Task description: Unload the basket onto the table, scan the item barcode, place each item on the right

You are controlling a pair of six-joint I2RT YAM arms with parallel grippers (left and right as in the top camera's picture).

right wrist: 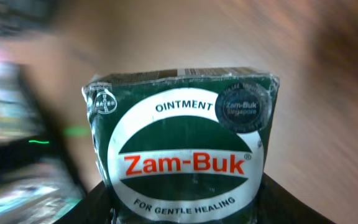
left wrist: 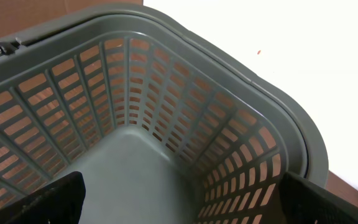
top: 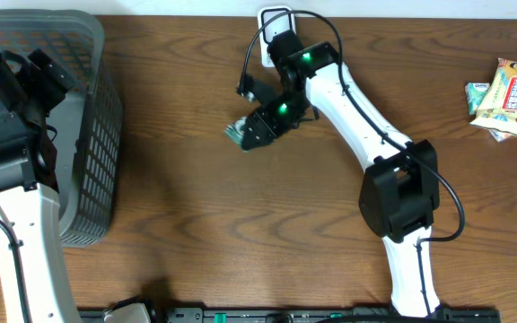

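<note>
Between the fingers of the right gripper (right wrist: 185, 208) sits the ointment box (right wrist: 182, 143), clamped (barcode showing only at a slant), over the table (top: 196, 206). Likely presenting it; next, turn its barcode side outward. Farther off, the left gripper (left wrist: 179, 199) gapes above the basket (left wrist: 166, 81).

A broad wooden worktop (top: 196, 215) fills the overhead view: dark reddish-brown, with long wavy grain running left to right. Light falls evenly on it, leaving a mild sheen and only soft, short shadows. Along its near edge runs a black rail (top: 330, 316). At the left end stands a grey slatted basket (top: 97, 135), its floor bare in the left wrist view. Beyond the basket's rim in that view lies a plain white surface (left wrist: 291, 43) – wall or floor, it cannot be told – and a brown, cardboard-like patch (left wrist: 42, 12) sits in the upper left corner. Behind the right wrist view the wood is blurred.
</note>
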